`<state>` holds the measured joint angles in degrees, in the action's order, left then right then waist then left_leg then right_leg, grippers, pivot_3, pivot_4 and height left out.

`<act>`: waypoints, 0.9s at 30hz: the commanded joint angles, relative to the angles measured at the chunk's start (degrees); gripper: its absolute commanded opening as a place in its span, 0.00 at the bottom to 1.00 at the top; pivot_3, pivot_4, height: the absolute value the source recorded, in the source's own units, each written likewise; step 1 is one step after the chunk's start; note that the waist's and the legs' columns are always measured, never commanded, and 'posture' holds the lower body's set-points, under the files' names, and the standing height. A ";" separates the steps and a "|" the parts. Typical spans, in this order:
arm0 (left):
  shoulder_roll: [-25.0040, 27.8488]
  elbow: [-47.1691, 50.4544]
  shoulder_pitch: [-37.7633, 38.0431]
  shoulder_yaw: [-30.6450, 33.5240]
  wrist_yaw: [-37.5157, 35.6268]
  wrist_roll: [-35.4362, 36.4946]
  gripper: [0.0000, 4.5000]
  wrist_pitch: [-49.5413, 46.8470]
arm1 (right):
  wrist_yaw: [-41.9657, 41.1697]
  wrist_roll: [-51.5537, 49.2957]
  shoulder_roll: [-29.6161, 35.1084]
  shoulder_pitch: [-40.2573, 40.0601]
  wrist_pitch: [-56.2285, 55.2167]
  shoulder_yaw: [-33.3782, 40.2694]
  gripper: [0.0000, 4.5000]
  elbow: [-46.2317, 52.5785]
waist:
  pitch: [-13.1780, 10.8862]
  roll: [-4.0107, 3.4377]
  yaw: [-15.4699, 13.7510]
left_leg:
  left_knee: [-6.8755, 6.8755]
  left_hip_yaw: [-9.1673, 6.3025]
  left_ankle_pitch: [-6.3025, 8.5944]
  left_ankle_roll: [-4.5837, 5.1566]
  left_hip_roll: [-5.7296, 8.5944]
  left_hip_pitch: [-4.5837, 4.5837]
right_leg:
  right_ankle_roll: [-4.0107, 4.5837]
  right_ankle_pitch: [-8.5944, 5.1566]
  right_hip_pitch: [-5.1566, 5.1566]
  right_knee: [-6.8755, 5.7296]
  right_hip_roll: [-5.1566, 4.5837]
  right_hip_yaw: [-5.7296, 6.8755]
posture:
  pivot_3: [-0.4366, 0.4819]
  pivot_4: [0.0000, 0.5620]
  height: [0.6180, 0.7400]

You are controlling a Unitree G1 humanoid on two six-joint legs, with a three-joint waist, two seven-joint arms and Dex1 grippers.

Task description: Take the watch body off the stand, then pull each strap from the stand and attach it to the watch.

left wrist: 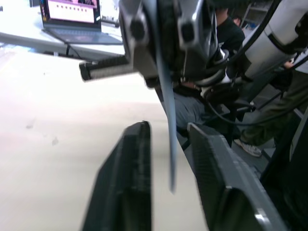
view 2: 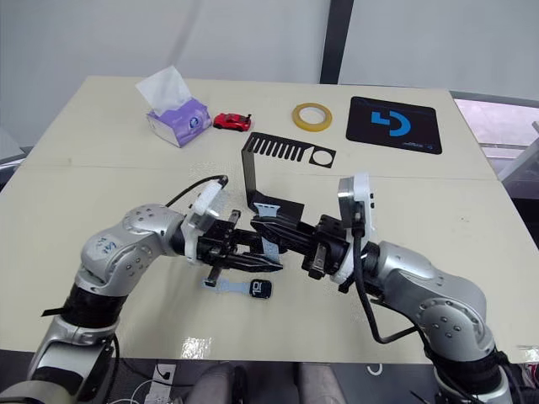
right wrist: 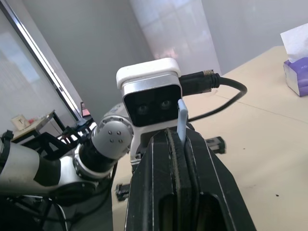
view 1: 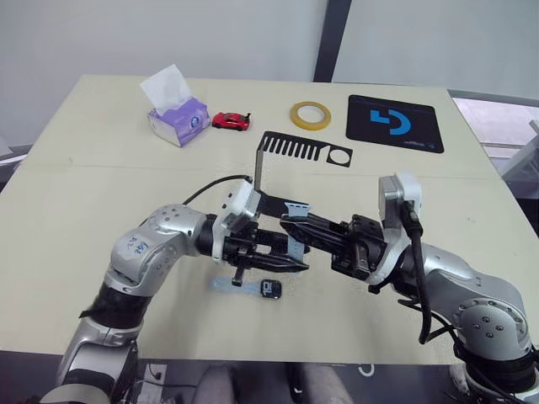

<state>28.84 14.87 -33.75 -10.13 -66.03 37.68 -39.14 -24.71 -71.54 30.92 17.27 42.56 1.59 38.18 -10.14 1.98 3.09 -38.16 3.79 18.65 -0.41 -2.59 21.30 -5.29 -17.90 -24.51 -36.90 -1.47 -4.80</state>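
Two straps are seen: one [right wrist: 181, 120] is clamped in the right tool [right wrist: 179, 144], between the parted fingers of the left tool [left wrist: 171, 159]. The other strap [view 1: 232, 284] is joined to the one watch body [view 1: 270, 289], near the surface's [view 1: 101, 202] near edge.

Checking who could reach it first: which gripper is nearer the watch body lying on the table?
Left. The left gripper hangs almost directly above the watch body, beside the hanging strap. The right gripper, shut on that strap, sits farther back, toward the stand.

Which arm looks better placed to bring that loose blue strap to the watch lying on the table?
Probably the right: its claw is pinched shut on the strap. The left claw is open around the strap's hanging end, just above the watch.
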 commanded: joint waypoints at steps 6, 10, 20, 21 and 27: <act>16.63 1.67 1.95 0.99 -9.03 -3.07 0.99 -0.33 | -7.56 13.66 9.95 -2.66 -4.33 3.14 0.00 6.49 | 0.00 0.00 -0.04 | 0.01 -0.01 0.00 0.00 0.00 0.02 | 0.01 -0.01 -0.02 0.02 0.00 0.03 | 0.48 0.27 0.98; 18.29 1.51 4.59 -3.86 -7.57 -11.06 0.99 5.29 | -10.74 22.67 13.72 -7.20 -9.01 3.30 0.00 9.55 | 0.00 0.00 -0.37 | 0.02 0.02 0.01 0.02 0.03 0.03 | 0.02 -0.01 0.00 0.11 -0.04 0.01 | 0.48 0.27 0.98; 9.68 -4.63 6.77 -12.65 0.70 -26.18 0.99 17.34 | -11.95 32.26 15.58 -18.78 -13.86 6.52 0.00 14.00 | 0.01 0.02 -1.46 | -0.08 0.09 0.03 0.06 0.05 0.01 | 0.00 -0.01 0.01 0.07 0.04 -0.06 | 0.48 0.27 0.98; 8.92 -5.36 6.98 -12.99 1.78 -27.63 0.99 18.87 | -11.69 32.14 15.49 -19.23 -13.67 6.88 0.00 14.27 | 0.01 0.02 -1.44 | -0.08 0.10 0.03 0.06 0.04 0.01 | 0.00 -0.01 0.01 0.06 0.05 -0.07 | 0.48 0.27 0.98; 5.02 -7.50 8.49 -12.76 6.42 -31.07 0.99 21.33 | -11.25 31.97 15.39 -21.14 -13.16 8.11 0.00 15.54 | 0.01 0.02 -1.53 | -0.08 0.12 0.03 0.06 0.01 -0.04 | 0.00 -0.01 0.01 -0.01 0.08 -0.10 | 0.48 0.27 0.98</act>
<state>34.38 6.80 -25.55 -23.52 -60.55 6.86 -18.60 -36.07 -39.41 46.04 -3.66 30.08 7.74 51.52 -10.12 2.01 1.57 -38.26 3.90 18.68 -0.35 -2.58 21.27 -5.29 -17.91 -24.49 -36.91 -1.39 -4.90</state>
